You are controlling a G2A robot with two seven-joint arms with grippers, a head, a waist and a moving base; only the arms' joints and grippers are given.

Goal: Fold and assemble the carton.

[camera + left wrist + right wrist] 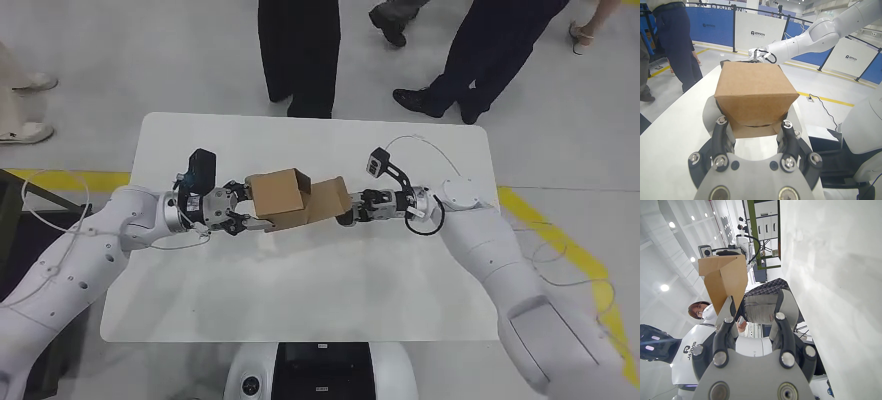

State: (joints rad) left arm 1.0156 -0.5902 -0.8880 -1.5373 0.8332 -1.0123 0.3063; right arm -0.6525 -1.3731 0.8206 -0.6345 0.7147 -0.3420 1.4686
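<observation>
A white table (300, 290) stands beside yellow floor lines (515, 203).

Hidden by the cardboard, or lost at the edges

In the top view, the spot where the right gripper (356, 208) meets the carton (277, 190) at its loose flap (328, 200) is too small to judge. In the left wrist view the carton stands in front of the end of the right arm (806, 43), and the box's far end and underside can't be made out. The tips of the left gripper (752, 115) sit behind the box's near corners, so the exact contact is covered. In the right wrist view one finger (728, 308) covers the flap's edge, and the table (829, 275) runs off the side.
</observation>
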